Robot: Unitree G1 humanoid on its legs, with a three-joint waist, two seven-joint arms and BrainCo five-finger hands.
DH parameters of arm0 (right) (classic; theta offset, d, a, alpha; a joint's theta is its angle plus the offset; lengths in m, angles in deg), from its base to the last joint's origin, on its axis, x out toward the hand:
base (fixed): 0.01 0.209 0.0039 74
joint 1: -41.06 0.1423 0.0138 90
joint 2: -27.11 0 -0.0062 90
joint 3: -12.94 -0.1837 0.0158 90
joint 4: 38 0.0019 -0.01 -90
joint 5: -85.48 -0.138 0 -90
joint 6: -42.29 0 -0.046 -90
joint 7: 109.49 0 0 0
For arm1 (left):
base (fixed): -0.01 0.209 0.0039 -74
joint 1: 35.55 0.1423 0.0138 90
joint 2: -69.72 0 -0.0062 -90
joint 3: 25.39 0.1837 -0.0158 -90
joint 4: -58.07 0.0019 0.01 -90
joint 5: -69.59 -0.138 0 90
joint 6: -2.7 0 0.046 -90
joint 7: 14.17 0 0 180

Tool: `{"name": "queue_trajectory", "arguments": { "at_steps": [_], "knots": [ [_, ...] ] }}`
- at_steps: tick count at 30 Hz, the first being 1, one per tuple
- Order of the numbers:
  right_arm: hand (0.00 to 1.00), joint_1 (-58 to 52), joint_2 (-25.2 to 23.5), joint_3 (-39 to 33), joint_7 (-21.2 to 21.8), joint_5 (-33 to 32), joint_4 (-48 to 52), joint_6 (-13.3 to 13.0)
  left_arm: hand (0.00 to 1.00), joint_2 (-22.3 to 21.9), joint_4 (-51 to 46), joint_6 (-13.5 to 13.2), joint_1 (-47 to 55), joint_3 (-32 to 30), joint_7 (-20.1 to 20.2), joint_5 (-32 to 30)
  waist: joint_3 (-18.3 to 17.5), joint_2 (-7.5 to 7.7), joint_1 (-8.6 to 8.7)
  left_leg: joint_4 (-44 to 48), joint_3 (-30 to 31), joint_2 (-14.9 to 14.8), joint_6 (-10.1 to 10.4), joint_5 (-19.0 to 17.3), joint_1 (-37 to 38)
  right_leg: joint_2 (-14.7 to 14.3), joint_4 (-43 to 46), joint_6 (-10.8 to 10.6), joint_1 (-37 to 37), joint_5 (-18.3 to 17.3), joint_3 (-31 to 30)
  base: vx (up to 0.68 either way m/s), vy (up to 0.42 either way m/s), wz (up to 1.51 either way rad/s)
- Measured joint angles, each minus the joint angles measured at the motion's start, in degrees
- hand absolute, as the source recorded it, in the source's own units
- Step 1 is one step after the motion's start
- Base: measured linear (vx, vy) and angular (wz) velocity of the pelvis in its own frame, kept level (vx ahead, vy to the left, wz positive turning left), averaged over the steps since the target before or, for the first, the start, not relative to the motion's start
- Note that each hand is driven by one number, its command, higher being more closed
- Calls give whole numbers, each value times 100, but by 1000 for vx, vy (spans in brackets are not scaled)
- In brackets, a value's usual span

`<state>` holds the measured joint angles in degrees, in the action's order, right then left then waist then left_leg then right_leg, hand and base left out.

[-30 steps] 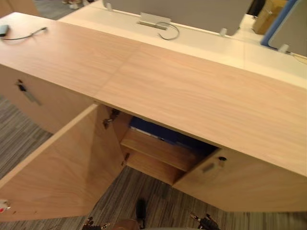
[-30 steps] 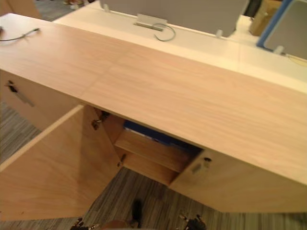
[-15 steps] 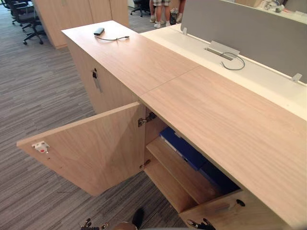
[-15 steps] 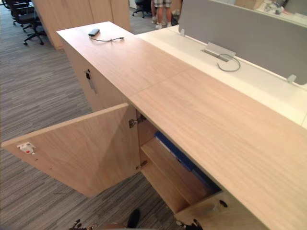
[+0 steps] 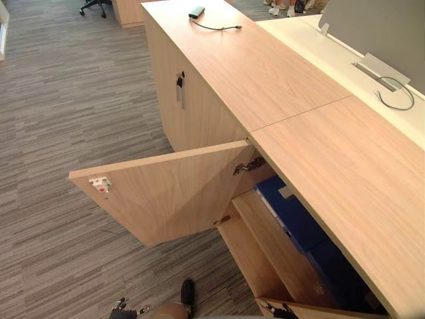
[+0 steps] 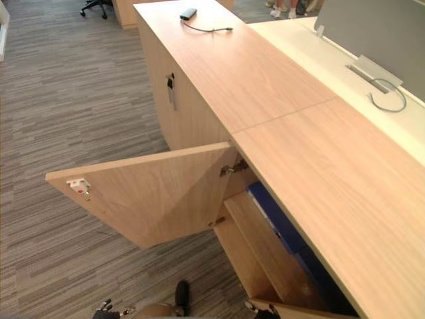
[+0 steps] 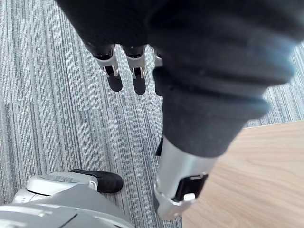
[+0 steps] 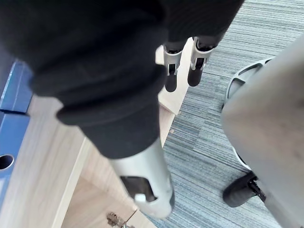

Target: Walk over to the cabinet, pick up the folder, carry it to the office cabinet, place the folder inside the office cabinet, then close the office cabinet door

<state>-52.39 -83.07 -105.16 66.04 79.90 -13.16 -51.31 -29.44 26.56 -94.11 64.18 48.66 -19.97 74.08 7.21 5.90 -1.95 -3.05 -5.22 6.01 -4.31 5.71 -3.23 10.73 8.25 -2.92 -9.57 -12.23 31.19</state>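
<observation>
1. Left eye view: the whole picture has swung toward the robot's left over the past second. That is the camera turning, not the furniture moving. The office cabinet (image 5: 345, 173) stands as before, its door (image 5: 172, 193) wide open and now seen in full, out to the latch (image 5: 100, 183) at its free edge. The blue folder (image 5: 292, 216) lies on the shelf (image 5: 272, 246) inside.
2. Right eye view: the same scene, with the folder under the cabinet top and the door hanging out over the carpet (image 6: 80, 100).
3. Left wrist view: the left robot hand (image 7: 137, 76) hangs over the carpet, fingers straight and apart, holding nothing.
4. Right wrist view: the right robot hand (image 8: 195, 66) is likewise straight-fingered and empty, with the folder just beside it in the cabinet.
5. Judgement: placing looks done and only the door-closing remains. The turn toward the door probably sets that up.
</observation>
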Motion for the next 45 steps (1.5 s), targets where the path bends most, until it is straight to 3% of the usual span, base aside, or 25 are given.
{"name": "queue_trajectory", "arguments": {
  "at_steps": [5,8,13,15,19,22,25,26,27,29,33,34,37,42,45],
  "knots": [
    [0,-11,14,143,31,-2,42,-11,0,-100,53,24,-1,-230,-17,-51,-31,-46,35,-228,244,-54,152,232,57,-125,-76,-171,-29,-27,109,-46,-106,23],
    [0,-16,108,350,32,-1,38,-15,0,-141,73,27,-1,-234,-40,-47,-55,-128,44,-232,287,-135,216,287,27,-235,-108,-168,-30,-31,153,-58,-85,9],
    [0,0,147,485,45,0,14,-15,0,-142,124,27,-1,-249,-39,4,-61,-136,29,-226,297,-153,242,305,13,-271,-147,-167,-52,-29,159,-16,-31,2],
    [0,16,184,520,47,0,-16,-23,0,-119,173,24,-47,-236,-39,55,-63,-114,64,-170,270,-135,243,306,-112,-249,-139,-174,-27,-17,239,39,1,13],
    [0,187,132,500,28,-13,-127,-9,0,-13,171,33,-73,-273,-39,71,81,56,30,574,-369,-145,319,76,-460,-157,-88,-168,-51,46,269,1,40,6],
    [0,260,107,466,22,-82,-111,-18,0,-59,174,32,-44,-478,-54,182,84,39,-64,599,-405,-259,327,-30,-326,-188,10,-135,-36,72,-12,-43,10,-39],
    [0,271,109,453,6,-237,-98,-63,0,-94,208,33,-24,-776,-77,307,66,42,-49,452,-323,-338,326,25,-252,-253,1,-130,88,75,-197,-104,-9,-26],
    [0,228,114,443,-18,-249,-120,-76,0,-100,236,38,-27,-846,-81,315,62,66,-14,645,-17,-319,264,-50,-318,-206,2,-86,119,103,-187,-124,-23,-25],
    [0,205,147,454,-23,-260,-185,-82,0,-130,231,53,4,-906,-93,376,47,53,-15,1359,341,-395,288,-535,-491,-175,29,-66,167,145,-248,-64,-28,-28],
    [0,81,231,468,-23,-291,-203,-81,0,-216,231,69,89,-875,-138,433,-8,-57,7,1823,676,-635,640,-1030,-512,-173,30,-130,185,217,-299,35,12,-14],
    [0,10,294,448,-24,-344,-200,-54,0,-172,200,66,40,-552,-148,430,-49,-160,119,999,563,-343,512,-573,-364,140,38,-197,383,549,-309,-12,187,-2],
    [0,12,345,446,-24,-345,-180,-51,0,-169,159,46,21,-348,-145,410,-69,-250,150,424,559,-269,402,-244,-132,198,15,-154,440,780,-314,17,214,-2],
    [0,-5,405,447,-20,-343,-106,-36,0,-167,159,8,-1,-96,-138,392,-66,-404,202,-125,558,-78,199,62,155,394,123,-156,471,954,-323,-36,266,3],
    [0,-60,362,474,-5,-205,238,29,0,-176,160,4,23,30,-135,267,-47,-463,163,-189,259,81,56,21,260,708,683,-156,794,958,-488,-105,188,-23],
    [0,-75,372,475,-3,-195,261,57,0,-193,160,4,51,47,-128,225,-36,-488,138,-163,-51,70,12,-12,236,779,902,-122,837,931,31,-131,74,-53]
  ]
}}
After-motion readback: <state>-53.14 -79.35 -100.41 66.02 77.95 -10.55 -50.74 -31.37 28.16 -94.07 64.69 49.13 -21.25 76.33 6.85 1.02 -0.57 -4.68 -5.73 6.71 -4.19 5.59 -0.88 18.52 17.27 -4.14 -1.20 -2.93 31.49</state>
